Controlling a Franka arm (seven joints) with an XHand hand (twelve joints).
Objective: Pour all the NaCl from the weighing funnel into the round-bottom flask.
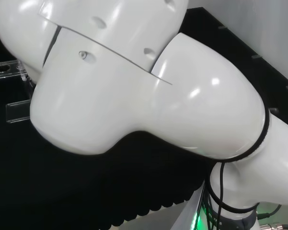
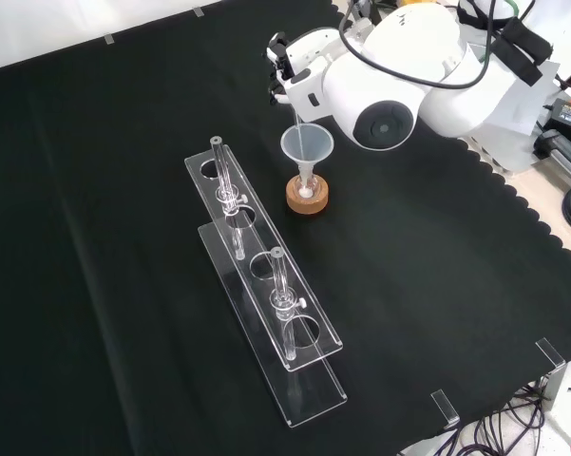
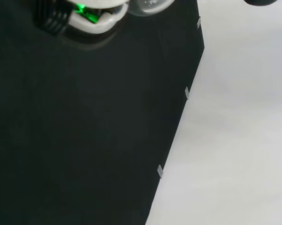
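Black cloth (image 2: 95, 237) covers the bench from edge to edge, and nearest us in the front view a clear rack (image 2: 266, 285) runs from about five o'clock up toward eleven, thin glass pieces standing in its holes. To the right of its far half, near one o'clock of the rack, sits the flask (image 2: 307, 193) on a cork ring (image 2: 307, 199), a clear funnel (image 2: 307, 147) seated in its neck with a little white at the bottom of the stem. Farther still, at twelve o'clock of the funnel, the hand (image 2: 295, 71) hovers just above the rim, a thin pale line dropping from it into the cone; whether that is the weighing funnel's spout or falling salt I can't tell, and the fingers are too tucked against the big white link (image 2: 390, 85) to say whether they're curled or straight. Looks like mid-pour to me: hold the tip centred over the cone, tilt gradually, avoid knocking the funnel.
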